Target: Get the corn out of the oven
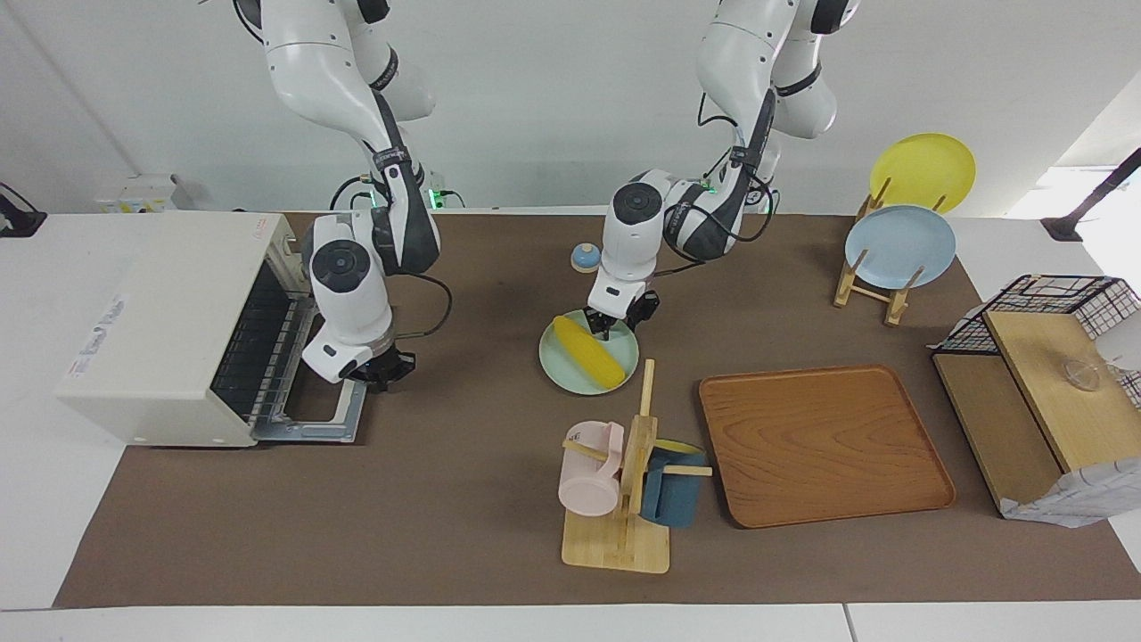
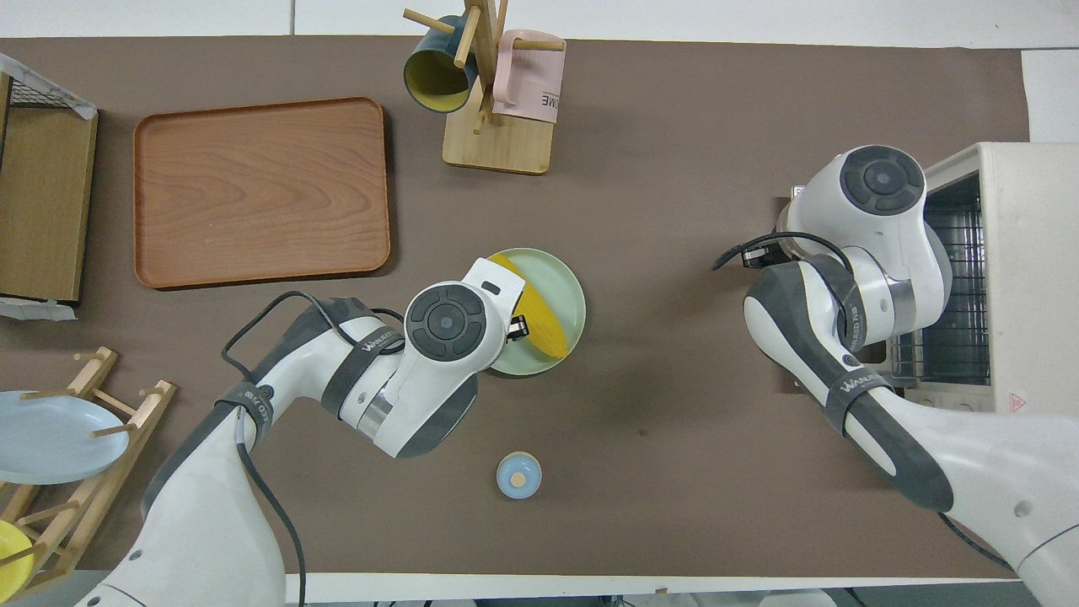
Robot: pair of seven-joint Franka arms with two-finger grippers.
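At the centre of my table I see a pale green plate [image 1: 570, 373] [image 2: 563, 291]. At 12 o'clock from it, farther out from me, stands a wooden mug rack [image 1: 635, 464] [image 2: 493, 126] carrying 2 mugs: a pink mug [image 1: 588, 468] [image 2: 529, 80] and a dark blue mug [image 1: 673, 486] [image 2: 434, 67]. Beside the rack at its 9 o'clock lies a wooden tray [image 1: 824, 444] [image 2: 261, 190]. At 6 o'clock from the green plate, nearer me, sits a small blue knob-topped lid [image 1: 586, 257] [image 2: 518, 475]. Down at my 8 o'clock a wooden plate stand [image 1: 869, 285] [image 2: 93, 421] props a light blue plate [image 1: 898, 245] [image 2: 50, 438] and a yellow plate [image 1: 923, 169] [image 2: 10, 569]. At my 10 o'clock, a black wire basket [image 1: 1052, 308] [image 2: 34, 88] holds wooden boards [image 1: 1061, 392] [image 2: 42, 202].
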